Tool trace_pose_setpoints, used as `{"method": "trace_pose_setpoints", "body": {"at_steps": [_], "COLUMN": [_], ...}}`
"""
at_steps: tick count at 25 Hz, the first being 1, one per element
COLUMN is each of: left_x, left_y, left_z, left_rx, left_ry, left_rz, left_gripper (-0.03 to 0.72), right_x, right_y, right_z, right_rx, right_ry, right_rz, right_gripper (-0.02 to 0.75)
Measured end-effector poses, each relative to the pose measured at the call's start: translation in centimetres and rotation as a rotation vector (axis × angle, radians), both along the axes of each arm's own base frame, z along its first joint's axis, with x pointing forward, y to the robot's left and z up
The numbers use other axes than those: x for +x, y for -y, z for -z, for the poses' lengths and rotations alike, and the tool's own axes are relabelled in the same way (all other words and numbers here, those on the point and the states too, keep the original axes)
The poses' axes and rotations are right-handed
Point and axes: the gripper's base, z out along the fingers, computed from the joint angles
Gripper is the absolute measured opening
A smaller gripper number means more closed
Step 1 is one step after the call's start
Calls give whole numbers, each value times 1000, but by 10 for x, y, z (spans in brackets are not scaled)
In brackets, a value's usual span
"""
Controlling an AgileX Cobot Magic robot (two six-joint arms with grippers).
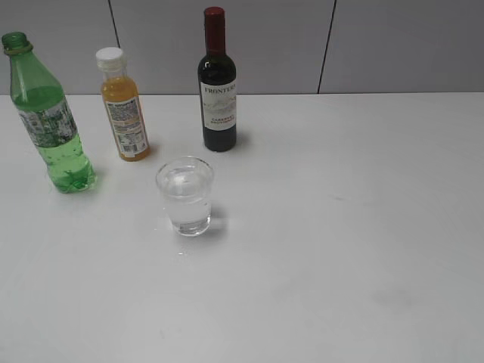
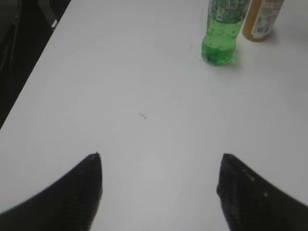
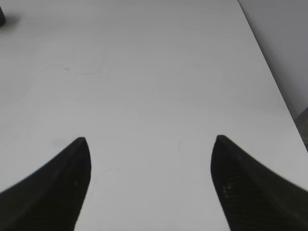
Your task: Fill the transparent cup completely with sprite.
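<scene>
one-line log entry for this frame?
left claw: open, empty, over bare table | right claw: open, empty | green bottle: capped, upright, part full | cup: holds clear liquid, near full | phase: pour apparently done

White table (image 1: 363,227) with cup (image 1: 185,195), green bottle (image 1: 47,113), juice bottle (image 1: 124,106), wine bottle (image 1: 218,83).

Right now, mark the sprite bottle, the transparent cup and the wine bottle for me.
sprite bottle (image 1: 45,121), exterior view, on the grey-white label.
transparent cup (image 1: 186,198), exterior view, on the clear side wall.
wine bottle (image 1: 218,102), exterior view, on the white label.
</scene>
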Motion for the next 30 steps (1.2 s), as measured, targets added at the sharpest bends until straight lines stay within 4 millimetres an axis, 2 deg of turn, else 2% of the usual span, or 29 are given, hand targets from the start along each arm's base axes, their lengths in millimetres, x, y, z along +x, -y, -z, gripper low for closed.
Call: {"method": "trace_pose_setpoints", "body": {"at_steps": [4,22,30], "left_x": [-9,-10,-10], "left_y": [0,0,0], "left_z": [0,0,0], "left_rx": [3,5,5], "left_ry": [64,69,69], "left_rz": [0,-1,-1], "left_gripper": [575,560,512], "right_x": [0,0,0], "right_y": [0,0,0], "right_z": [0,0,0], "right_rx": [0,0,1], "right_ry": [0,0,0], "right_rz": [0,0,0], "right_gripper": [592,592,592]}}
